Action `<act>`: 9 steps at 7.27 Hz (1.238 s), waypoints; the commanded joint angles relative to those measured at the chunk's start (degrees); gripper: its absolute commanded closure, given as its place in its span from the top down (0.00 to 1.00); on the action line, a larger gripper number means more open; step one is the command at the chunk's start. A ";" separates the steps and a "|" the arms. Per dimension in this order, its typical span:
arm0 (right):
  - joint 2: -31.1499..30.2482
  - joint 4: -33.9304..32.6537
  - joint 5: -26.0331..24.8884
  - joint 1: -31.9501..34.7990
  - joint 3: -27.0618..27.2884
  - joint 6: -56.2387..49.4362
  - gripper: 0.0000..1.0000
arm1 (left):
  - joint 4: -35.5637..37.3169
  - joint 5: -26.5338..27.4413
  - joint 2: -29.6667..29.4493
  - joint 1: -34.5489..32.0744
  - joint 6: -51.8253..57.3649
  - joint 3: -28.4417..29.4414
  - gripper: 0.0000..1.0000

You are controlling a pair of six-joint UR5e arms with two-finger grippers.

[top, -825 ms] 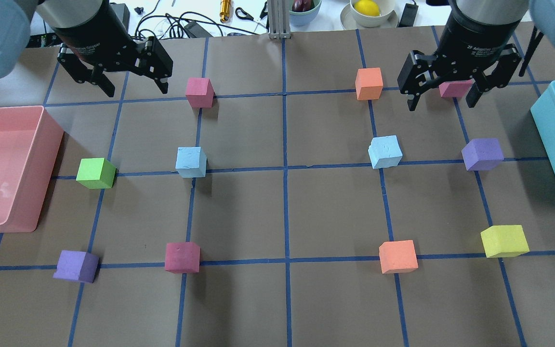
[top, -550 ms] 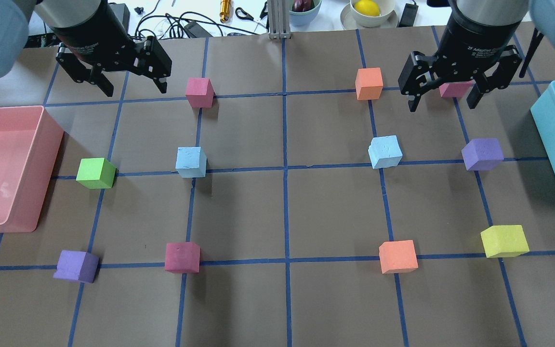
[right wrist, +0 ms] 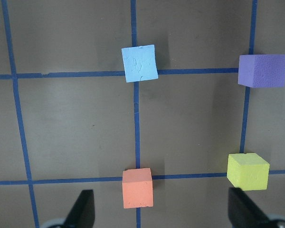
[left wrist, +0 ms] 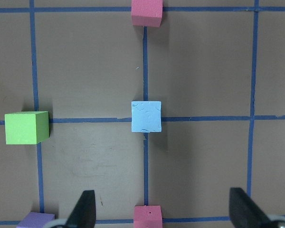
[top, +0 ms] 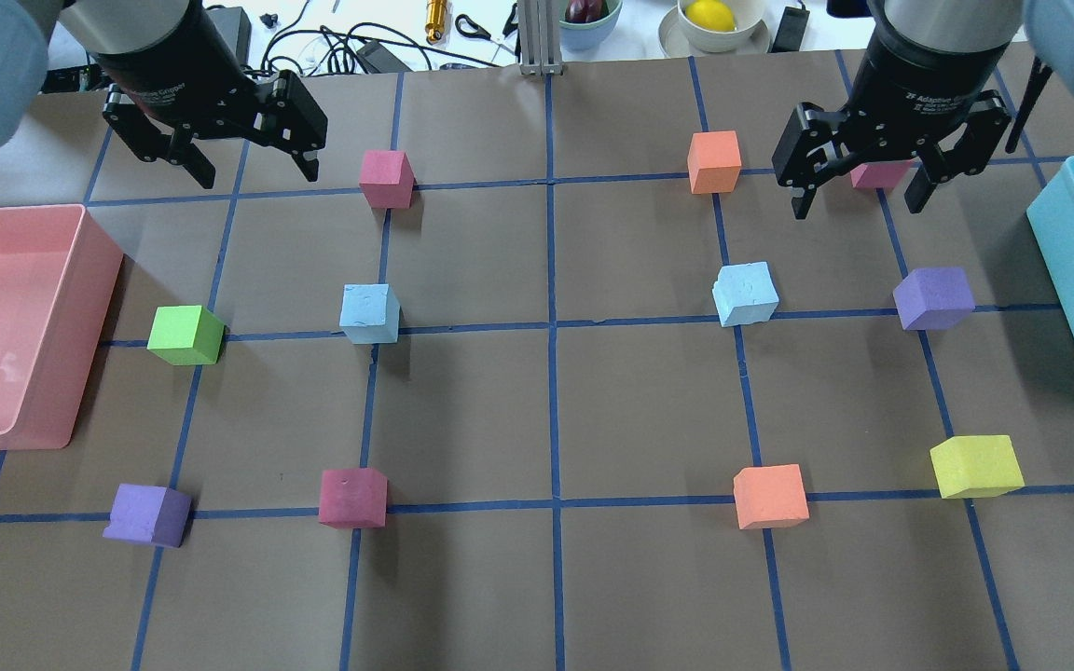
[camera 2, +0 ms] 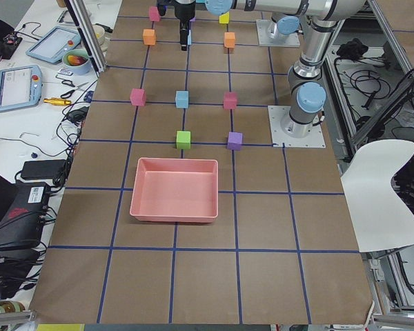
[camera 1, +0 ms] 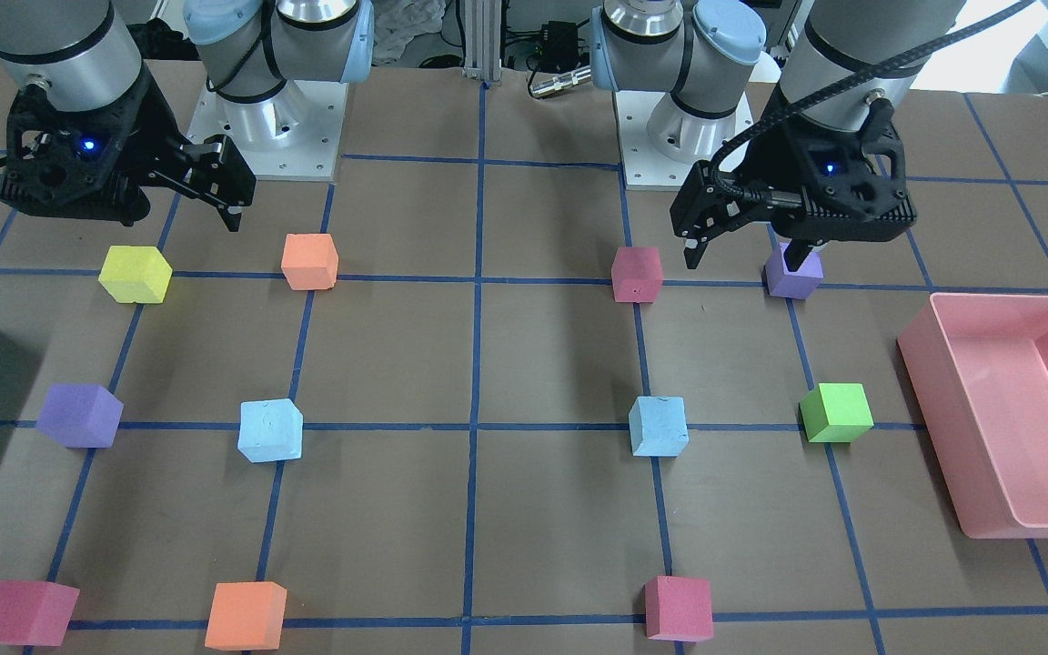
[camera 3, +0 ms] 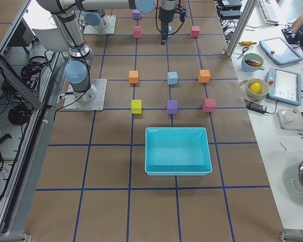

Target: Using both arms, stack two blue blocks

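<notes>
Nothing's grabbed yet, I'd say. The left blue block (top: 370,314) and right blue block (top: 745,294) haven't budged and sit mid-row on the bench (top: 640,401), well apart, one per side. Past them in the overhead view, the left tool (top: 257,175) and right tool (top: 857,205) have barely moved. Both hang high, pointing down, jaws spread wide, holding nothing.

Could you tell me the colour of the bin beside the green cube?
The bin is pink, clearest in the overhead view.
</notes>
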 commanded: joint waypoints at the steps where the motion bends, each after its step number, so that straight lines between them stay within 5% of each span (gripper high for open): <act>1: 0.27 -0.21 -0.04 -0.79 0.24 -0.12 1.00 | 0.00 0.00 0.44 -0.12 0.00 -1.28 1.00; 3: 5.68 -1.00 -0.13 -1.75 1.46 -0.30 1.00 | 1.22 -0.26 -0.08 -0.21 -0.52 -5.92 1.00; 7: 15.81 -17.65 0.92 -2.29 4.87 -1.78 1.00 | 11.67 -0.70 -5.60 -0.21 -0.18 -12.26 1.00; 9: 16.62 -27.42 1.10 -1.94 11.88 -8.80 1.00 | 28.05 -0.35 -10.87 -0.12 0.09 -19.19 1.00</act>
